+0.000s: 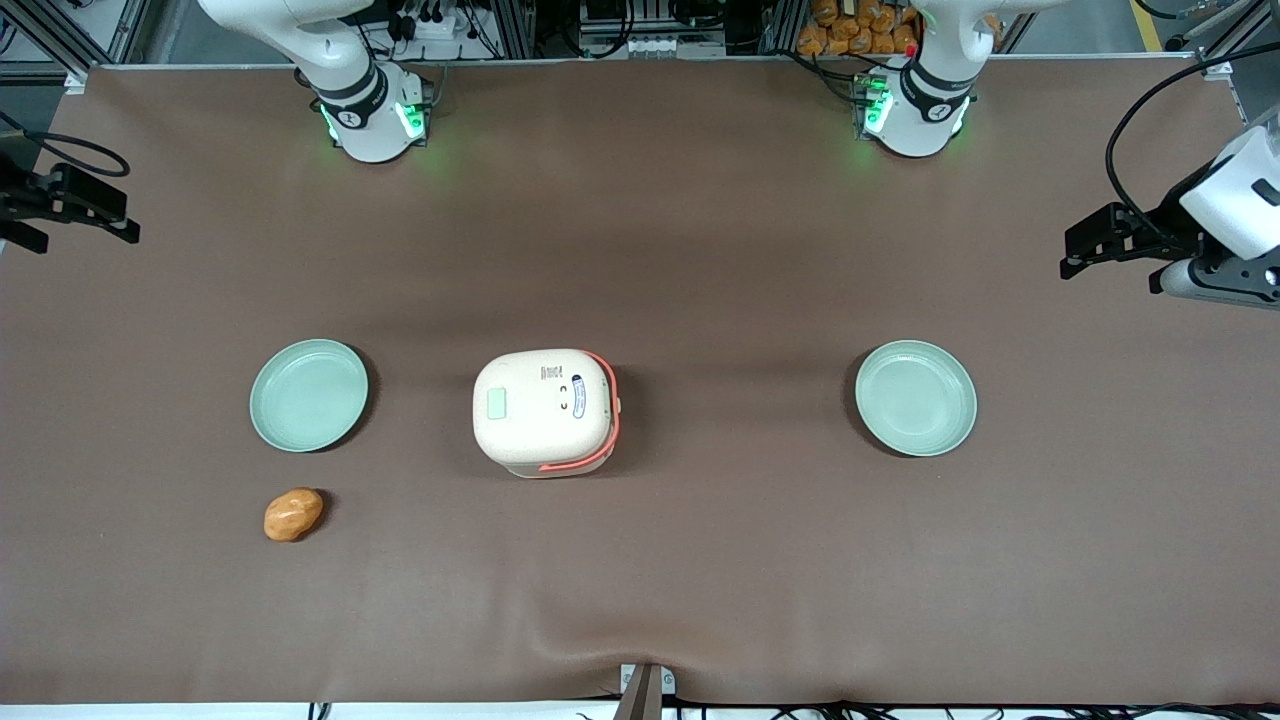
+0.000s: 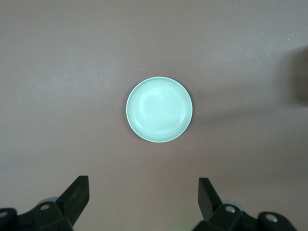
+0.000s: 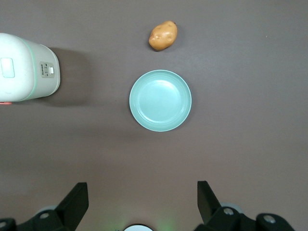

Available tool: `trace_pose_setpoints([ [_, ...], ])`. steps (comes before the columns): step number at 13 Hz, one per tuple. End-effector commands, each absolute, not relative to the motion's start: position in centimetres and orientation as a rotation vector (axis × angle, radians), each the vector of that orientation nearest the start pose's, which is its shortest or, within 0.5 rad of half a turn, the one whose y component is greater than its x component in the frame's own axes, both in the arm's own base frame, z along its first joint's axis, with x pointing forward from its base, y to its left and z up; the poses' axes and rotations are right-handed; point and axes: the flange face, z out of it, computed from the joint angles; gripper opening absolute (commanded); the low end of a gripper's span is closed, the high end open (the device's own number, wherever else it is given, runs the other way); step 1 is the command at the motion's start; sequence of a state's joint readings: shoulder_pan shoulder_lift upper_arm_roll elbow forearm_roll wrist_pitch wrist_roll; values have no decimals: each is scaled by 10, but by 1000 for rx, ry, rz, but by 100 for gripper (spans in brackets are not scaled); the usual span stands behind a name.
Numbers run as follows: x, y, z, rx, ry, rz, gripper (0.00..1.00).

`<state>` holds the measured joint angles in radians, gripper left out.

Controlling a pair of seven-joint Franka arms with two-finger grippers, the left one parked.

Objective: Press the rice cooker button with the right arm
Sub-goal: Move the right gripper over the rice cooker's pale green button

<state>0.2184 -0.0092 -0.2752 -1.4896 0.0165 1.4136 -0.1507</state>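
The rice cooker (image 1: pixel 545 412) is sitting closed at the middle of the brown surface (image 1: pixel 700 560), midway between two pale green plates, with its coral handle band running along the side toward the parked arm's end. The right arm's hand (image 3: pixel 143 204) is hovering high above the working arm's end of the surface, looking straight down on the plate (image 3: pixel 160 100) there; its two black fingers (image 3: pixel 77 199) are standing spread wide apart and are pinching nothing. From the hand the cooker (image 3: pixel 26 67) is lying off sideways, toward the middle of the surface and past the plate, so the coming move looks like a sideways carry followed by a descent. In the right wrist view a small grey control panel (image 3: pixel 47 71) is showing on the cooker's side wall, the wall that is facing the working arm's end, and a pale green patch (image 1: pixel 496 404) is sitting on the lid near that same edge; which of these is the button to press cannot be told with certainty. A potato (image 1: pixel 293 514) is lying near the plate (image 1: pixel 308 395), closer to the front camera, and well apart from the cooker. The stretch between plate and cooker is bare cloth, so the path is appearing open, with the plate rim the only low edge to pass over.
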Motion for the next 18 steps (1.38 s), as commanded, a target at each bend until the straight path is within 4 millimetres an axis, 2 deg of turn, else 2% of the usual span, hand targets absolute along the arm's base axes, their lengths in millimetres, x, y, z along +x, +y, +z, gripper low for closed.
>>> trace_pose_setpoints([
  [1, 526, -30, 666, -3117, -164, 128, 100],
  [5, 532, -19, 669, -3113, -178, 103, 100],
  [7, 540, -4, 663, -3090, -211, 70, 100],
  [8, 547, 21, 653, -3091, -250, 86, 100],
  [11, 562, 87, 627, -3117, -156, 104, 100],
  [12, 568, 102, 616, -3122, -186, 112, 96],
  [15, 582, 146, 574, -3123, -257, 180, 31],
  [16, 589, 156, 557, -3098, -224, 202, 12],
  [17, 596, 170, 541, -3061, -179, 216, 0],
  [18, 596, 191, 531, -3057, -157, 210, 0],
])
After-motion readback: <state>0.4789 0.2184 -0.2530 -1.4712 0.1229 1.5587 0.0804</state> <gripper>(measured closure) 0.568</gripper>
